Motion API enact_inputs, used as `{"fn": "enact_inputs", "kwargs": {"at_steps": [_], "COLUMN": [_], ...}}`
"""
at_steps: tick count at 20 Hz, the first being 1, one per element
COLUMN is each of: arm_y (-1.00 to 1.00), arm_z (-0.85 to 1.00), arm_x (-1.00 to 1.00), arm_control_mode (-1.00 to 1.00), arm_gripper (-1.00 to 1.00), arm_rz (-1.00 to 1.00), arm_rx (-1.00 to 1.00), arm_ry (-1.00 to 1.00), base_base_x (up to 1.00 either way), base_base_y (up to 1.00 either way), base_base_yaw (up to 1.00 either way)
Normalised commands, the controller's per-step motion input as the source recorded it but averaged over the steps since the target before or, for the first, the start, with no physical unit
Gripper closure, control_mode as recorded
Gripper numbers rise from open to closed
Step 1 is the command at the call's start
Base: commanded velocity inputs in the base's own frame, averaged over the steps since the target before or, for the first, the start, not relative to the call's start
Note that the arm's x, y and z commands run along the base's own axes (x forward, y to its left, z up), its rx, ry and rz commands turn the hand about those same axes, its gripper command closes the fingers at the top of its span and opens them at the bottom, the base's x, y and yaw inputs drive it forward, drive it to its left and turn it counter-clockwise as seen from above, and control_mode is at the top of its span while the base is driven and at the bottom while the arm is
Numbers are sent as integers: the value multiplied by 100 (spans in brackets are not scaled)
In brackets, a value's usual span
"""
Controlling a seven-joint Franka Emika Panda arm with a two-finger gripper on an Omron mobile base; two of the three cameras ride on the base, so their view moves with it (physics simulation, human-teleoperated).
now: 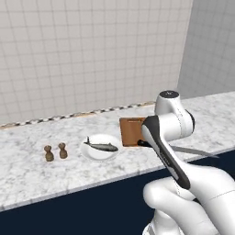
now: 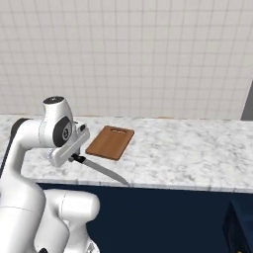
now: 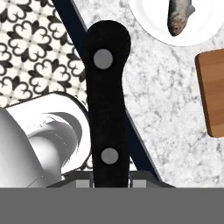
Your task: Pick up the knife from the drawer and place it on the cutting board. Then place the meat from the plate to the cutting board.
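A: Light is even and bright everywhere, flat, with no clear source and no glare on the marble counter [image 1: 27, 170].

B: Shadows?

A: Only faint ones, under the plate [image 1: 92, 155] and the cutting board [image 2: 109, 142]. Edges look soft and slightly pixelated; the knife [image 3: 107, 109] handle is sharp up close.

No readable text, no labels, no brand marks except small ones on the robot arm, no numbers, no signs on any surface in these views
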Motion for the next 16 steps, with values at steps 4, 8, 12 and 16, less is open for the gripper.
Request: {"fn": "enact_inputs", "kwargs": {"at_steps": [4,8,12,16], "arm_y": [0,0,0,0], "arm_z": [0,0,0,0], "arm_x": [0,0,0,0], "arm_control_mode": [100,100,100,100], "arm_gripper": [100,100,100,100], "arm_rz": [0,0,0,0], "arm_rx": [0,0,0,0], "arm_ry": [0,0,0,0], "base_base_x": [19,0,36,61], "base_base_y": [26,42,17,4], "base_base_yaw": [6,0,0,0]}}
